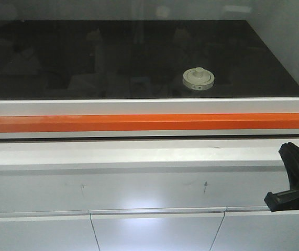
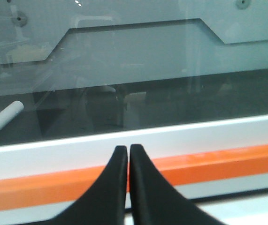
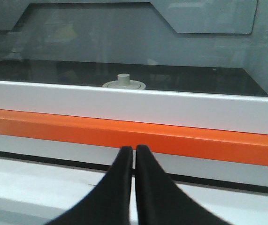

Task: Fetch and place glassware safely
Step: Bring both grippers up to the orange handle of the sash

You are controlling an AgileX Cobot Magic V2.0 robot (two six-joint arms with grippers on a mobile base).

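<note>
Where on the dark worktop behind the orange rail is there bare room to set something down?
Most of the dark worktop is bare: the wide stretch left of the knobbed cream disc, and a narrower patch between the disc and the worktop's right edge. Nowhere is crowded; only a white tube lies at the far left.

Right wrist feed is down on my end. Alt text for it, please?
The right gripper, shut and empty, points at a white rail with an orange strip below it. Beyond the rail, slightly left of the gripper, the top and knob of a low cream disc show above the edge.
</note>
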